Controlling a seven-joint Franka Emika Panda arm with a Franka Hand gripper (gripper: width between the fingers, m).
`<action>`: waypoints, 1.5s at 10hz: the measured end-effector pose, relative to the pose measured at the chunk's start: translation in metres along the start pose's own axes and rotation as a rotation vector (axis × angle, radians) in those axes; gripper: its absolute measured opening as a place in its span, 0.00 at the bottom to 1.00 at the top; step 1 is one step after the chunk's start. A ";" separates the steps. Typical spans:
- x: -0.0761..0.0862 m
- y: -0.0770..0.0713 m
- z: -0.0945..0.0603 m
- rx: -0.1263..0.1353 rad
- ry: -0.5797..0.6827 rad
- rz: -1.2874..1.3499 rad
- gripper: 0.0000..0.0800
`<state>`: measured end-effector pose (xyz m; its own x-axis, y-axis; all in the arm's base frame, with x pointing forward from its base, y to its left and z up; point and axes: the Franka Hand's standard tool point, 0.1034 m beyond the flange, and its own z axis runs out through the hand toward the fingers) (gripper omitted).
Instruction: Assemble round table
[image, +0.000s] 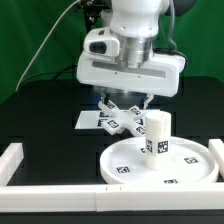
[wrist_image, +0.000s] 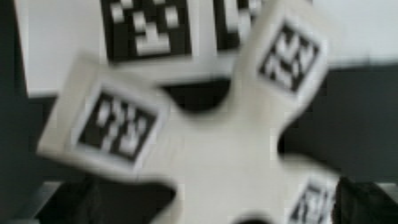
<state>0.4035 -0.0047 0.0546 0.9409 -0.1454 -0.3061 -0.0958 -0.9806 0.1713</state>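
Note:
The round table's wide rimmed disc (image: 130, 165) lies flat at the exterior view's right front. The short thick cylinder (image: 158, 135) stands upright on it, a tag on its side. The smaller flat-armed piece (image: 124, 119) rests on the table behind the disc, tags on its arms. My gripper (image: 127, 103) hangs directly over that piece, open, with one finger on each side of it. In the wrist view the flat-armed piece (wrist_image: 205, 140) fills the picture, blurred, and my gripper (wrist_image: 217, 208) shows only as dark fingers (wrist_image: 71, 205) at the edges. I cannot tell whether the fingers touch it.
The marker board (image: 90, 120) lies flat just beyond the flat-armed piece, partly under it; its tags (wrist_image: 150, 25) show in the wrist view. Long white border rails run along the front (image: 60, 190), the exterior view's left (image: 10, 158) and right (image: 215, 148).

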 end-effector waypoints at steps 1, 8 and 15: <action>0.000 -0.003 0.007 0.008 -0.021 0.019 0.81; 0.018 0.001 -0.001 -0.098 -0.032 -0.199 0.81; 0.016 -0.015 0.012 -0.120 0.008 -0.171 0.81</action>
<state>0.4159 0.0065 0.0356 0.9425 0.0233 -0.3333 0.1046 -0.9681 0.2279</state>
